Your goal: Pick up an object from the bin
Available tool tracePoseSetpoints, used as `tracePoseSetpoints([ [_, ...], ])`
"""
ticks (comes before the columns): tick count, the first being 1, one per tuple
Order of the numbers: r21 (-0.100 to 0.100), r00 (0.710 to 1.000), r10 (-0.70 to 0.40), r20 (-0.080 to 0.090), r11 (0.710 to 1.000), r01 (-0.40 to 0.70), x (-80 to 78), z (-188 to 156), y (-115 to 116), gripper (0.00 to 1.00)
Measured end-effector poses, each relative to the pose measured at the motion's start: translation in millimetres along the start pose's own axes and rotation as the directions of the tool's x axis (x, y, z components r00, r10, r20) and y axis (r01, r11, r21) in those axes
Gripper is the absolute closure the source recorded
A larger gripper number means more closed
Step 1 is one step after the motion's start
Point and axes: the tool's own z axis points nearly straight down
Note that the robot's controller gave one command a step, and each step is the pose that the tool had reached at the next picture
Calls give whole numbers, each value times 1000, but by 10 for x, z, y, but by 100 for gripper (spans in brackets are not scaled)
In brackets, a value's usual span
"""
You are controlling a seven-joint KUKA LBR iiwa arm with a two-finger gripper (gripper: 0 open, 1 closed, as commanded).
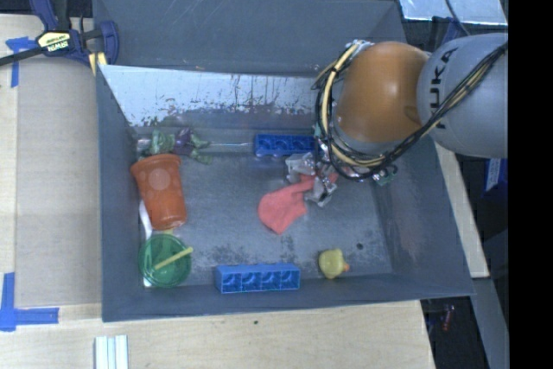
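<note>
Grey metal bin [121, 212], seen from above: the gripper [316, 179] of the arm is shown low over the bin floor, right of centre, beneath the orange wrist cover [380, 95] and its looped cables. The gripper's tip is seen at the upper right corner of a pink soft lump [282, 209], which lies on the floor near the middle of the bin. Contact appears to be made at that corner. Whether the claw is open, closed or clamped on the lump cannot be told, since the tip is largely hidden by the wrist.

A blue studded brick [281, 144] is seen just behind the gripper, against the back wall. A second blue brick [257, 278] lies along the front wall, with a small yellow thing [333, 264] near it to the right. At the left side, well apart from the gripper, an orange cup [160, 190] is seen lying on the floor. A green round thing [166, 262] is placed in front of it, and a small green and purple item [177, 143] is seen behind it.
</note>
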Motion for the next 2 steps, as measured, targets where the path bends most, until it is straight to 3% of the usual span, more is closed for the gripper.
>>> tracePoseSetpoints([
  [1, -3, 999, 32, -3, 999, -32, -34, -678, 33, 100],
  [2, 2, 979, -203, 3, 979, 203, 58, -617, -236, 100],
])
